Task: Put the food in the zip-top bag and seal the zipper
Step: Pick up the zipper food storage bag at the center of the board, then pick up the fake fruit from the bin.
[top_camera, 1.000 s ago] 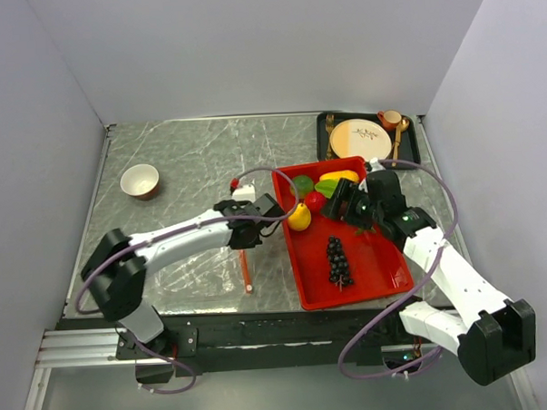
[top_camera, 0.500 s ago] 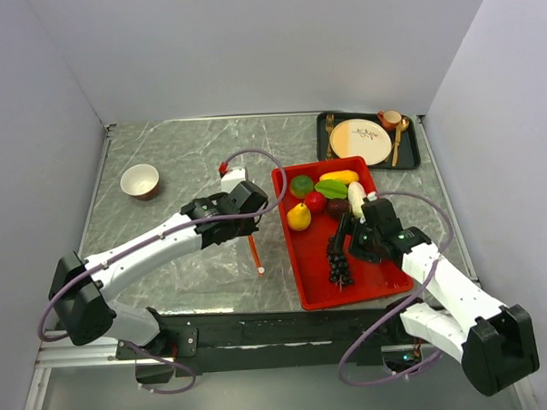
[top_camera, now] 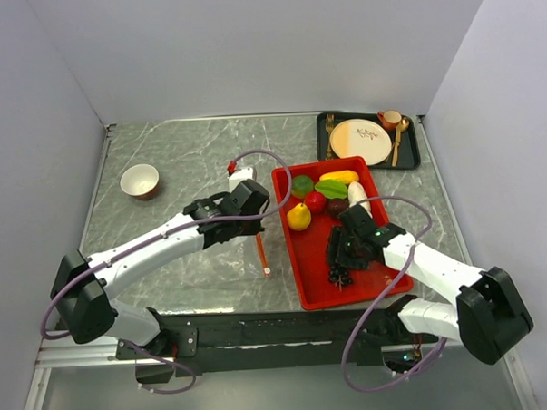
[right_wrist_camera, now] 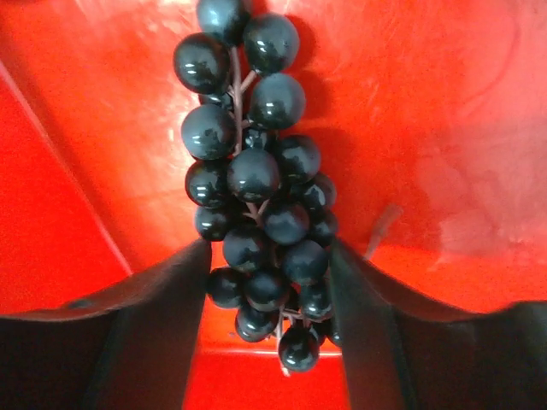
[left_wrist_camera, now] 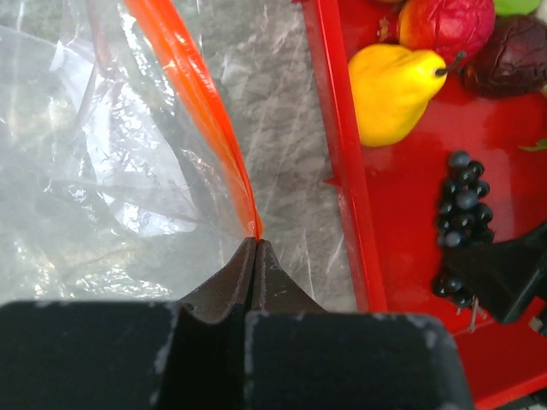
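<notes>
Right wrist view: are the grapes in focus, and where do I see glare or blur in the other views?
Right wrist: the grapes are sharp, white highlights on the berries; the fingers at the bottom look soft. Left wrist: the zip-top bag shows pale glare on its creases; the near body of the left gripper is blurred. Top external: even light, faint sheen on the table.

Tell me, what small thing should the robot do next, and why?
Probably squeeze the right claw shut on the grapes, ready to lift them. Its fingers stand either side of the bunch's lower end, and the bunch lies in the red tray. The left claw is shut on the zipper of the zip-top bag beside the tray, seemingly holding it ready.
</notes>
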You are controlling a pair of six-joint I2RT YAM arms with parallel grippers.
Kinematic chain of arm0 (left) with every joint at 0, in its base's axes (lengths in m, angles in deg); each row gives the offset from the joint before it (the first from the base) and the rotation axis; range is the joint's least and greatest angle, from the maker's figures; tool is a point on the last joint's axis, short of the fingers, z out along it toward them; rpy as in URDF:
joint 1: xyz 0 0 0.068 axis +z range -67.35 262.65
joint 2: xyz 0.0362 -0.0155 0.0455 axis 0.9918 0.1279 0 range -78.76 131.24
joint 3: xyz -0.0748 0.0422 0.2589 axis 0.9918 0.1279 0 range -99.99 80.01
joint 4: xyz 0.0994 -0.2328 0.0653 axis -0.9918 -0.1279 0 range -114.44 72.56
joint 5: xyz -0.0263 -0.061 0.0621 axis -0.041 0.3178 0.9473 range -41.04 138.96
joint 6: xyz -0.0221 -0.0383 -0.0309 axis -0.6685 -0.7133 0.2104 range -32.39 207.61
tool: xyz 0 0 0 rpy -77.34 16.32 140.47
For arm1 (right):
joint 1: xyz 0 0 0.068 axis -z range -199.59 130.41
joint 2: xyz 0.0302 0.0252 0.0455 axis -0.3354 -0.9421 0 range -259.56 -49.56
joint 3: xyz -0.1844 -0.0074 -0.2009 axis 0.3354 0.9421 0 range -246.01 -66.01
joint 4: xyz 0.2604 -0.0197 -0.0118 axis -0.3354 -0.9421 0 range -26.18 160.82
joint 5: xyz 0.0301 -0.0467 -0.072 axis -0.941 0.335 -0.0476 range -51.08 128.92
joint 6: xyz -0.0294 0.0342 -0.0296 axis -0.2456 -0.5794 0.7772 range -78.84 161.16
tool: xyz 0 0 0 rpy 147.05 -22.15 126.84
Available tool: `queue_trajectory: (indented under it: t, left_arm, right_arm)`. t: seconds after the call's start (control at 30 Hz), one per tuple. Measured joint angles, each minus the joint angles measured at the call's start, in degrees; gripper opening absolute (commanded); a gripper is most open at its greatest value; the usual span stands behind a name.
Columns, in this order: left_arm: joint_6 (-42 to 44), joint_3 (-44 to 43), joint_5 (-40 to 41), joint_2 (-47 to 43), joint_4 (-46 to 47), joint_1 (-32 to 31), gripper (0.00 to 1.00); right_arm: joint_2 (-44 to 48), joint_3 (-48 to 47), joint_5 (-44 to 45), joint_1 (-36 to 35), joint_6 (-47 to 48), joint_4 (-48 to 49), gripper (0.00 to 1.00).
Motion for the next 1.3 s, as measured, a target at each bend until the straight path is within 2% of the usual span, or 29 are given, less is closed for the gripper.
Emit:
queue_trajectory:
  t: [0.03,0.1,0.13,0.2,0.4,0.6,0.9,1.3]
  left_arm:
    - [0.00,0.26,-0.24,-0.17,0.13,0.00,0.01]
    - [0.04,0.63,-0.74,-0.52,0.15,0.00,0.01]
    - [0.20,0.79,-0.87,-0.70,0.17,0.00,0.01]
    - [0.44,0.92,-1.18,-1.03,0.33,0.02,0.01]
    - [1.51,0.92,-1.46,-1.92,0.52,0.07,0.01]
    - [1.70,0.92,-1.42,-2.47,0.50,0.44,0.01]
    - [1.68,0.96,-1.49,-5.22,1.22,1.18,0.01]
    - [2.12,2.47,-4.39,-6.78,4.72,1.44,0.01]
  right_arm:
    - [-0.44,-0.04,0.50,-0.26,-0.20,-0.02,0.37]
    - [-0.98,-0.28,1.51,-0.48,-0.37,-0.13,0.28]
    - [-1.03,-0.55,1.92,-0.57,-0.76,-0.35,0.18]
    - [-0.76,-1.31,2.69,-0.59,-0.52,-0.39,0.11]
    - [5.07,-4.35,1.92,-0.61,0.33,-0.55,0.10]
    - [9.33,-10.27,-1.36,-0.61,1.29,0.31,0.04]
    - [10.08,-12.81,-8.26,-0.61,1.33,3.82,0.03]
    - [6.10,-16.96,-21.44,-0.63,0.96,16.09,0.02]
